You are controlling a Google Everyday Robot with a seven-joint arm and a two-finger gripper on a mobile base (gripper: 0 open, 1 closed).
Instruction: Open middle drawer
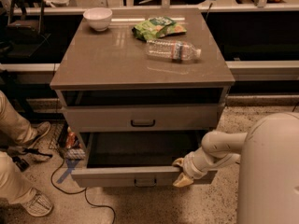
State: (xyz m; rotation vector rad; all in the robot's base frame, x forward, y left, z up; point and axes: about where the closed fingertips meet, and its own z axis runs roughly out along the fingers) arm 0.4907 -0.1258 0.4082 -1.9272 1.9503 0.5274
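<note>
already well out: the middle drawer (117, 176) stands pulled forward from the cabinet (140, 64), its plain inside open to view and its black handle (145, 182) at the centre of the front. upper drawer (103, 118) sits further back in the cabinet, handle facing out. gripper (183, 171) is low at the cabinet's right side, at the right end of the middle drawer's front, lying over the panel's top edge. whether it is clamped on that edge or only resting, cannot tell. judgement: opening looks mostly done. what may remain is a last bit of travel, then release and backing clear. on the cabinet's top: bowl (98, 18), green bag (158, 28), water bottle (172, 49) on its side.
</note>
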